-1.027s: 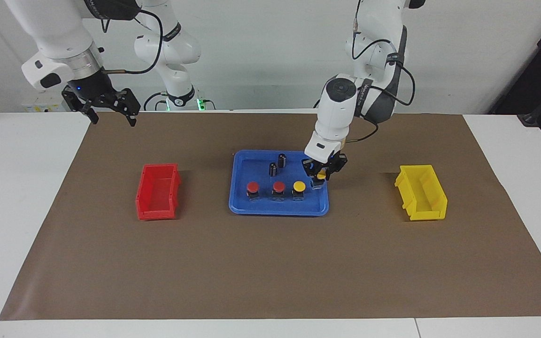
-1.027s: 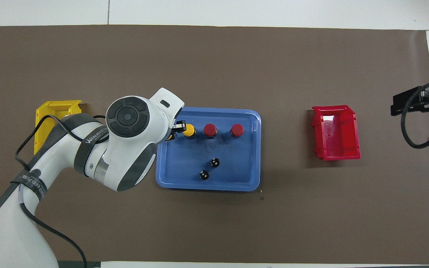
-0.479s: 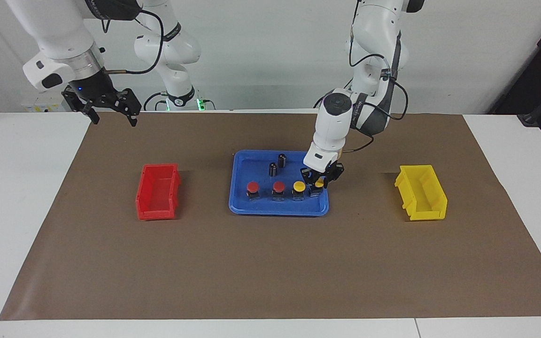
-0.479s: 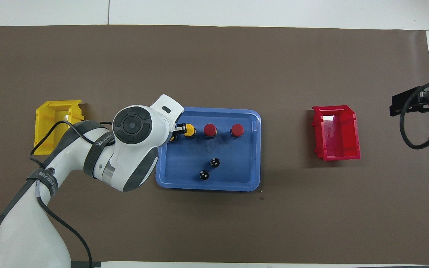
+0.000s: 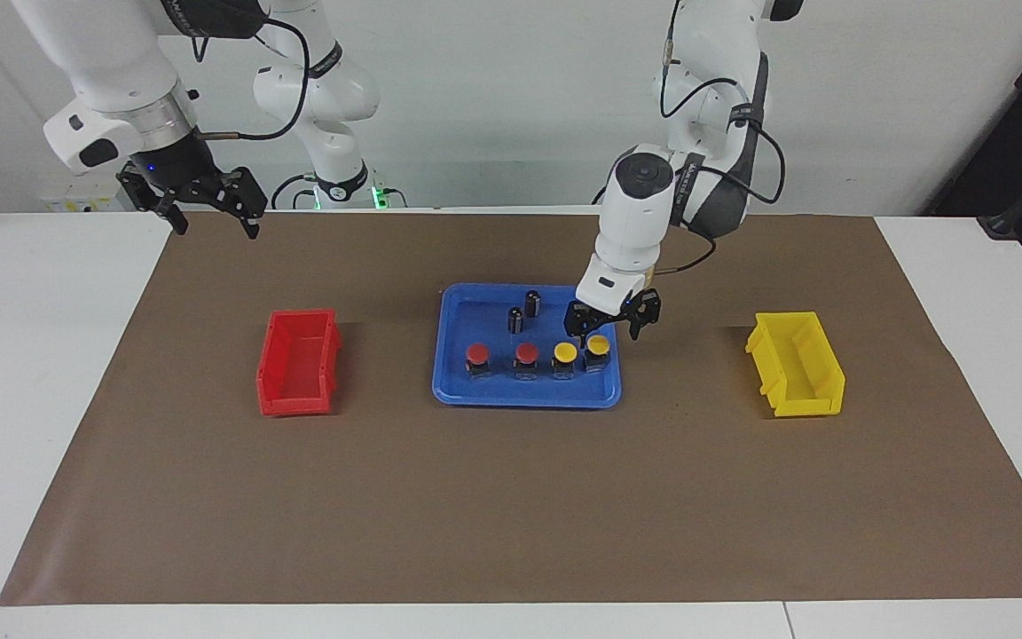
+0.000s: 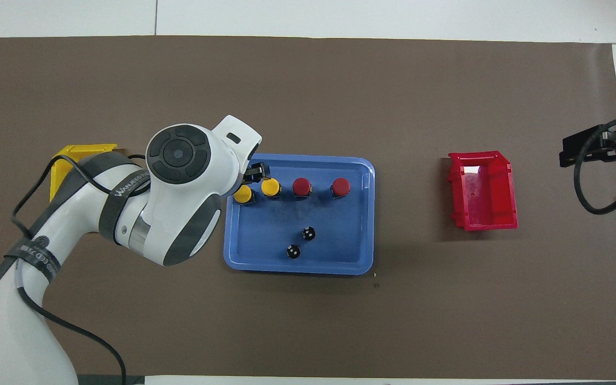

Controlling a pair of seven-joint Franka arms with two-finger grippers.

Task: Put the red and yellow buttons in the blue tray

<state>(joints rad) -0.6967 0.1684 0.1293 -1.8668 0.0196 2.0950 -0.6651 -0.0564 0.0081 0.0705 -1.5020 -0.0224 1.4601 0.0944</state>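
The blue tray [image 5: 524, 399] [image 6: 297, 267] lies mid-table. Along its edge farthest from the robots stands a row of buttons: two red [image 5: 477, 353] [image 5: 526, 352] [image 6: 340, 186] [image 6: 301, 186] and two yellow [image 5: 564, 352] [image 5: 597, 344] [image 6: 270, 186] [image 6: 242, 193]. My left gripper [image 5: 608, 328] hangs open just above the yellow button at the left arm's end of the row, clear of its cap. In the overhead view its wrist hides all but one finger [image 6: 254, 172]. My right gripper [image 5: 209, 217] [image 6: 602, 147] waits open, raised over the mat's edge at its own end.
Two black-and-silver cylinders [image 5: 516, 319] [image 5: 532, 303] [image 6: 308, 233] [image 6: 293, 251] stand in the tray nearer the robots. A red bin [image 5: 298, 359] [image 6: 483, 190] sits toward the right arm's end, a yellow bin [image 5: 795, 362] [image 6: 81, 155] toward the left arm's end.
My left gripper lowered the yellow button into the tray beside the other yellow one, opened, and rose slightly off it. The right arm stayed still.
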